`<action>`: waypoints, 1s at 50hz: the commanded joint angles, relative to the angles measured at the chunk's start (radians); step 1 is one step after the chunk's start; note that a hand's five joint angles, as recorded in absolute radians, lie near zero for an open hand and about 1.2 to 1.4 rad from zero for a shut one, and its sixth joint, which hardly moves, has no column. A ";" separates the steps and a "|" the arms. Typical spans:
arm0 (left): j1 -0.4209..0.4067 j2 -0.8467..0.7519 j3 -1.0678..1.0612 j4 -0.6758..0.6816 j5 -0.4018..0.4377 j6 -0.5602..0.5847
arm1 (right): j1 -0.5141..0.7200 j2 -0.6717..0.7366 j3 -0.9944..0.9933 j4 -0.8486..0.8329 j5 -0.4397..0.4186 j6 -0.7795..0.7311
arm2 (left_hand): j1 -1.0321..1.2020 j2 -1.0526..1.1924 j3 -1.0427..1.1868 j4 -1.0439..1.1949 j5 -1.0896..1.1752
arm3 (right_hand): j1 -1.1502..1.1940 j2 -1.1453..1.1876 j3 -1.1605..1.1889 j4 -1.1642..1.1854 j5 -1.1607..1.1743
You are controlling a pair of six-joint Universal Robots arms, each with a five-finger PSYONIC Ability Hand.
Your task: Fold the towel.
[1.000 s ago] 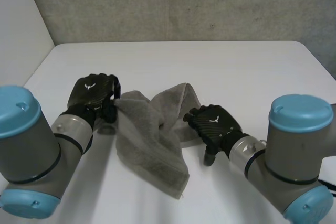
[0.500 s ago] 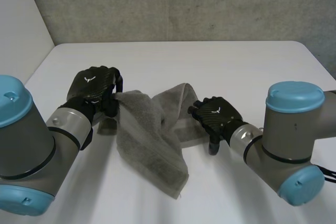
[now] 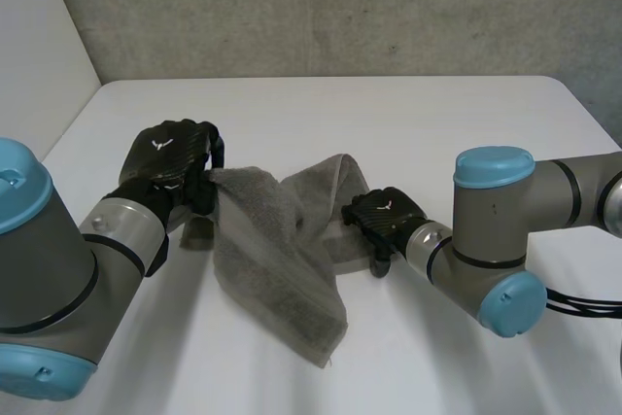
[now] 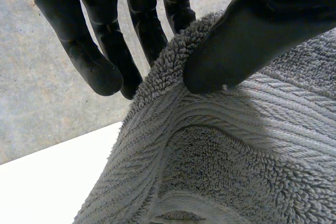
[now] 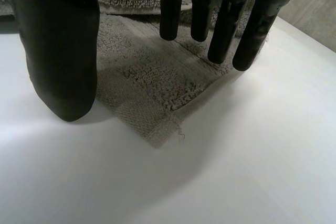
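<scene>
White counter (image 3: 408, 123) carries the rumpled grey towel (image 3: 277, 259) between our arms. Our left robot hand (image 3: 167, 160) pinches its raised edge; our right robot hand (image 3: 386, 220) is spread above a flat corner (ungripped). We judge the shallow pinch could slip, dropping the fold.
</scene>
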 commanded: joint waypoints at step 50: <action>0.005 -0.007 -0.001 0.012 -0.002 -0.002 | -0.003 0.084 -0.166 -0.005 0.000 -0.002 | -0.140 -0.195 -0.205 -0.190 -0.370 | 0.179 0.186 0.172 0.170 0.155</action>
